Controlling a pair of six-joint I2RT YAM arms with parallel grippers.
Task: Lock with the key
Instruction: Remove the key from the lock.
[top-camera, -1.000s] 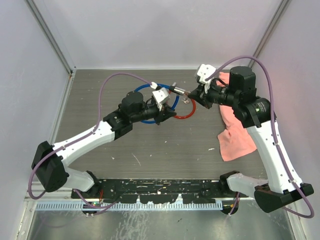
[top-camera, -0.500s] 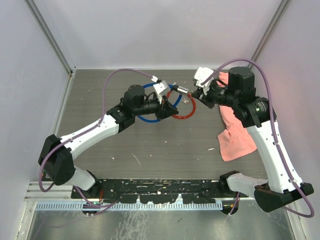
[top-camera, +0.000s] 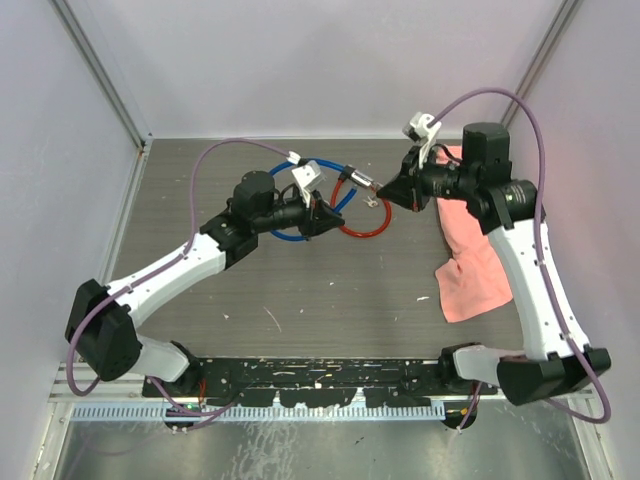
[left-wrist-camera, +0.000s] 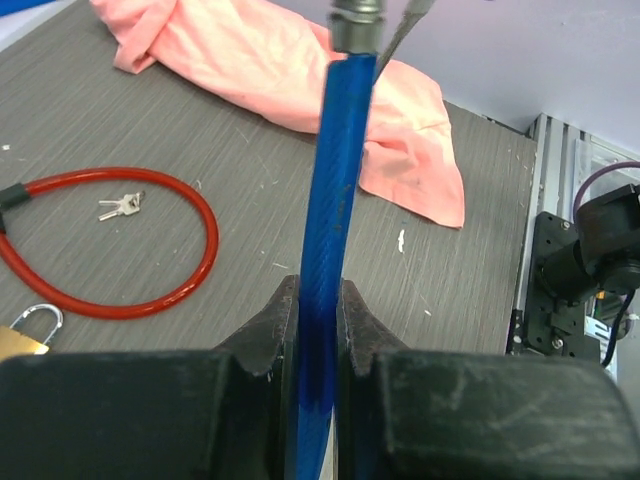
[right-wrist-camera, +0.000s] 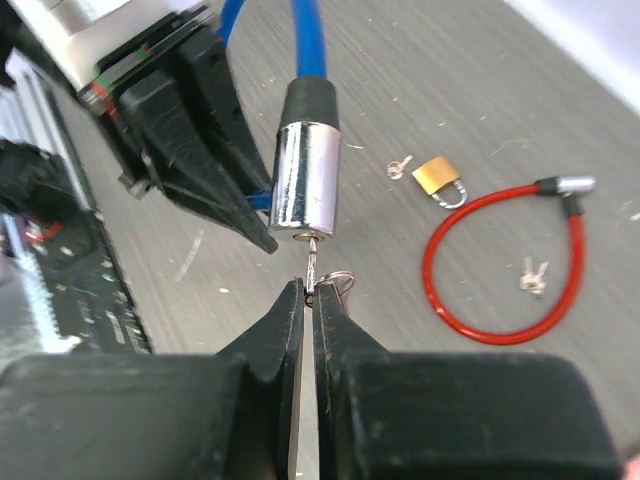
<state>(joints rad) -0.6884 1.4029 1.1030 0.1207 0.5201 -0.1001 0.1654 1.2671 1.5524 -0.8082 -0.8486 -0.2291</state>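
A blue cable lock (top-camera: 284, 239) is lifted off the table, and my left gripper (top-camera: 318, 214) is shut on its blue cable (left-wrist-camera: 335, 180). The cable's silver lock barrel (right-wrist-camera: 305, 165) hangs in front of my right gripper (right-wrist-camera: 308, 285). That gripper is shut on the small key (right-wrist-camera: 314, 258), whose blade enters the barrel's end face. A key ring (right-wrist-camera: 340, 280) sticks out beside the right fingertip. In the top view the barrel (top-camera: 345, 182) sits between both grippers, with the right gripper (top-camera: 385, 190) just to its right.
A red cable lock (top-camera: 365, 228) lies looped on the table with a pair of keys (right-wrist-camera: 532, 275) inside its loop. A brass padlock (right-wrist-camera: 438, 177) and another small key (right-wrist-camera: 399, 165) lie near it. A pink cloth (top-camera: 470, 265) is spread at the right.
My right wrist has rolled, turning the key end while staying at the barrel. My left gripper swung right, then back left, with the blue cable still in it.
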